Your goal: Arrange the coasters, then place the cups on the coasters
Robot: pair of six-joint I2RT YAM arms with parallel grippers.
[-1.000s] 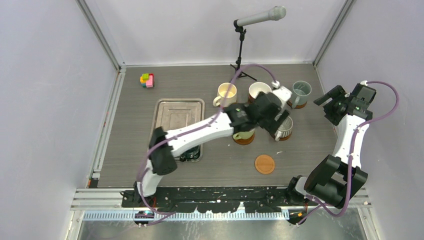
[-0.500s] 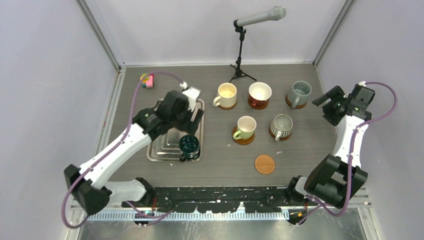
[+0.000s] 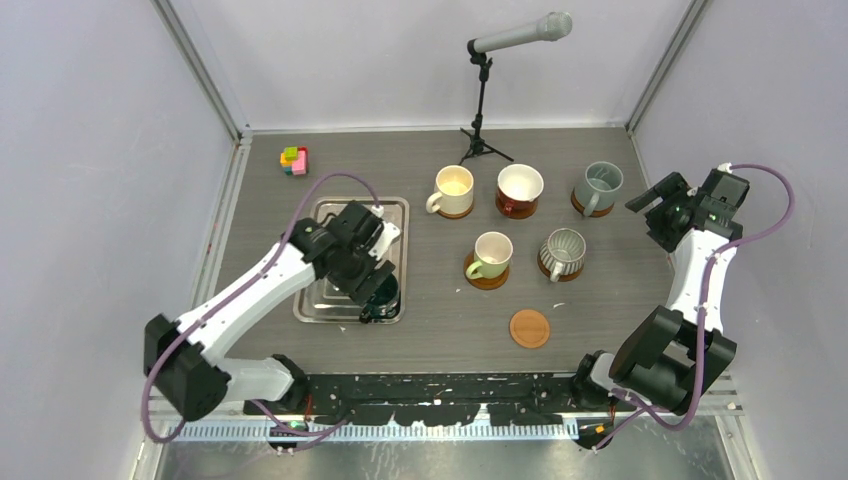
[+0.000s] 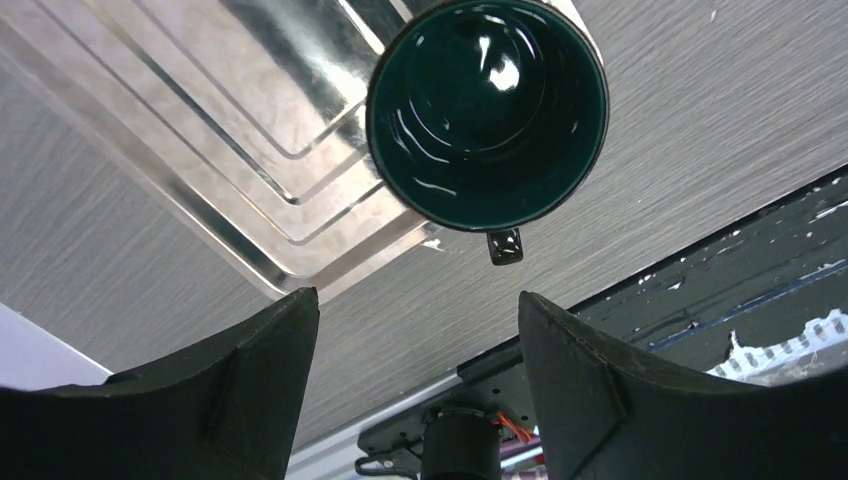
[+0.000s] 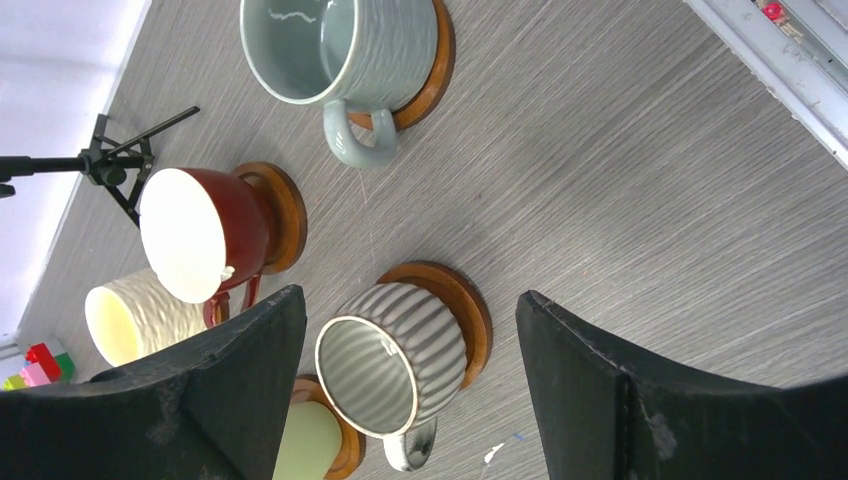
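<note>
Five of six cups stand on coasters (image 5: 470,310) on the worktop (image 3: 620,290): the cream mug (image 3: 452,188), red-brown mug (image 3: 520,185) and grey-blue mug (image 3: 602,182) in the far row, the pale green mug (image 3: 493,252) and ribbed silver-grey mug (image 3: 563,250) nearer. One bare coaster (image 3: 529,328) lies near the front edge, awaiting the dark teal mug (image 4: 487,112), which stands in the near right corner of the steel tray (image 3: 340,235). The left tool (image 4: 415,300) hovers above it, jaws spread and empty; the right tool (image 5: 408,298), likewise spread and empty, hangs beside the grey-blue mug. Every mug whose inside shows looks empty; the tray holds nothing else.
</note>
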